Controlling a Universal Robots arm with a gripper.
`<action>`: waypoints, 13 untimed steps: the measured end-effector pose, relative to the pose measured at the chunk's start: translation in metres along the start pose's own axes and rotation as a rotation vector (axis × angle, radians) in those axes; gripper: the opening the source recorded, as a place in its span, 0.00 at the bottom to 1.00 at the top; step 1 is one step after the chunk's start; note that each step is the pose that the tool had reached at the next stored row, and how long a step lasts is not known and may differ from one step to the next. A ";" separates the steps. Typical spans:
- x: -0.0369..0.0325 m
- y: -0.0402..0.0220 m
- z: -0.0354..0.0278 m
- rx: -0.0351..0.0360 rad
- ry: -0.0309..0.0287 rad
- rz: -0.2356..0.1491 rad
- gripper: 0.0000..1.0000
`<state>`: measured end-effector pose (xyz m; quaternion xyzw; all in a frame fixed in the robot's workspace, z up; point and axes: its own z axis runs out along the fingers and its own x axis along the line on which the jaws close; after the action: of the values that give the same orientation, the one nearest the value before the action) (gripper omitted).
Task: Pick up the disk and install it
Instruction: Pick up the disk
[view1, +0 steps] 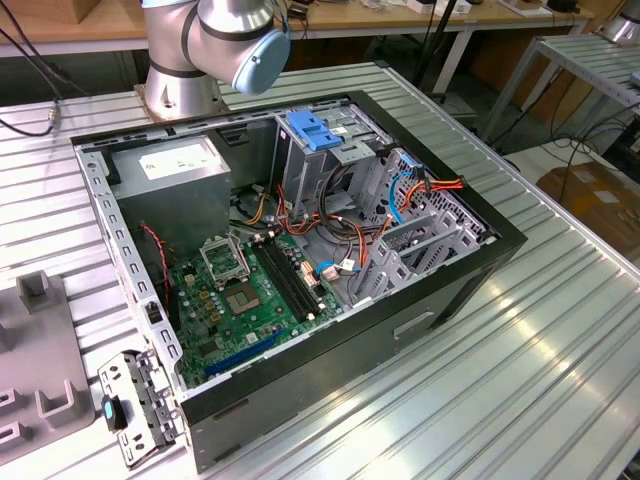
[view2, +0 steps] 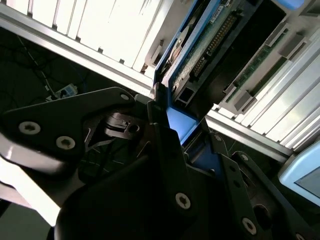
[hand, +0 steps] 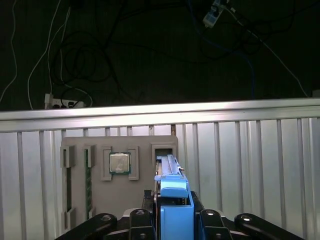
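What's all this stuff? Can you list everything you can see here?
table: one, silver, ribbed, under everything.
computer case: one, black, open, on the table.
motherboard: one, green, inside the case.
metal box: one, grey with white sticker, inside the case.
bracket: one, blue, atop the grey cage.
cables: several, orange, red, blue, inside the case.
holder tray: one, grey, on the table.
processor chip: one, silver, in the tray.
memory sticks: two, green, in tray slots.
disk: one, blue-railed, edge-on between the fingers.
arm: one, silver with pale blue cap, base on the table.
fingers: two, black, shut on the disk.
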<state>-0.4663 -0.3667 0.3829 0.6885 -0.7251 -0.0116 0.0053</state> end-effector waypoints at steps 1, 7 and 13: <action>0.0000 0.0000 -0.0008 0.0000 0.0000 0.000 0.37; -0.0001 0.0002 -0.0067 0.0001 0.0000 0.000 0.37; -0.0001 0.0004 -0.0141 -0.0001 0.0000 0.000 0.37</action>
<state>-0.4664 -0.3667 0.3970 0.6885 -0.7251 -0.0117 0.0053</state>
